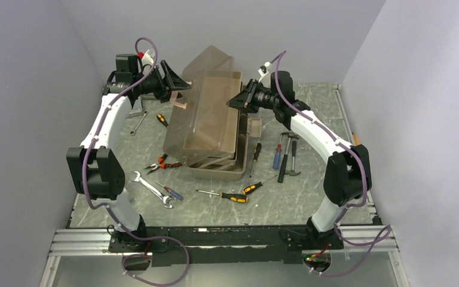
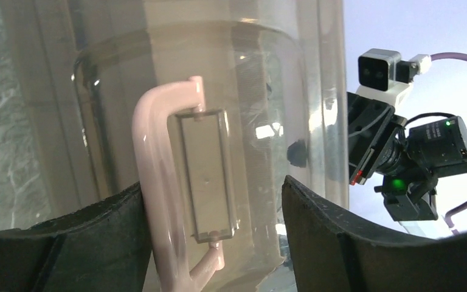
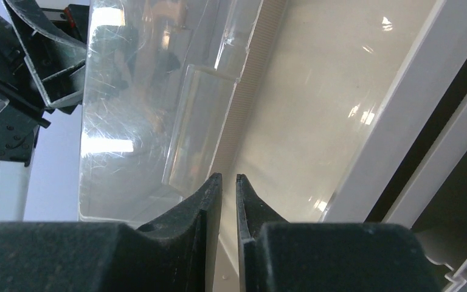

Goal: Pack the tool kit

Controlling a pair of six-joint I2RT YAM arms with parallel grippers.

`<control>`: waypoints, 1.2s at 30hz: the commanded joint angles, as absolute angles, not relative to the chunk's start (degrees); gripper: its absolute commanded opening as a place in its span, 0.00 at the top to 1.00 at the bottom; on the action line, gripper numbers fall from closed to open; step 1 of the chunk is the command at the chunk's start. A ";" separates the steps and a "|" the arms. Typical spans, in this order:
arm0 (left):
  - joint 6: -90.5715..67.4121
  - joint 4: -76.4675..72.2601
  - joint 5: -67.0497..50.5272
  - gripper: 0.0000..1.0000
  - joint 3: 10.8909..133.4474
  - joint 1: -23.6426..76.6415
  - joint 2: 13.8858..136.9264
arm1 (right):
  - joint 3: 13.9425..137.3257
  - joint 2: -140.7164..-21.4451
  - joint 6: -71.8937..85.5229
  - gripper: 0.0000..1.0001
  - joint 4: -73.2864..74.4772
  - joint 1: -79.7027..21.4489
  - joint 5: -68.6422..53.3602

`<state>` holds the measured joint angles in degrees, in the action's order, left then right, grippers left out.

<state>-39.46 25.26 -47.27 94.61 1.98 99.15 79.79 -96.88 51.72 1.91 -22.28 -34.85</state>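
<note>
The taupe toolbox point(image 1: 215, 169) stands mid-table with its smoky translucent lid point(image 1: 206, 101) raised and tilted. My left gripper point(image 1: 176, 89) is open at the lid's left side. In the left wrist view point(image 2: 213, 185) the pink handle point(image 2: 152, 182) stands between the fingers, close to the left finger point(image 2: 67, 243). My right gripper point(image 1: 240, 98) is at the lid's right side. In the right wrist view point(image 3: 228, 177) its jaws are shut with only a slit between them, tips against the lid point(image 3: 158, 109) and the taupe wall point(image 3: 316, 109).
Loose tools lie round the box: pliers point(image 1: 158, 162), wrenches point(image 1: 149, 186), a blue screwdriver point(image 1: 170, 191), yellow-black screwdrivers point(image 1: 230, 196), hammers and screwdrivers point(image 1: 287, 156) at the right, a screwdriver point(image 1: 162, 119) and wrench point(image 1: 137, 122) at the back left.
</note>
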 commanded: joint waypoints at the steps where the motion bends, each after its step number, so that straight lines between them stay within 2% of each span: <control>1: -33.35 31.47 -44.10 0.24 99.21 0.74 96.09 | 82.56 -96.92 52.82 0.82 -3.98 -23.24 -36.86; 8: -28.31 38.91 -39.01 0.20 103.76 -1.38 95.59 | 84.73 -97.42 52.38 0.82 -3.03 -23.54 -36.92; 17: -23.56 46.17 -31.28 0.20 110.49 -1.49 94.58 | 86.13 -98.13 52.29 0.81 -2.54 -23.77 -37.26; 28: -22.58 48.44 -34.38 0.18 114.03 1.72 92.37 | 90.32 -101.00 53.08 0.80 -2.55 -25.90 -37.39; 36: -18.57 47.69 -25.91 0.15 108.44 5.36 81.66 | 96.95 -104.22 52.55 0.80 -0.26 -28.49 -36.49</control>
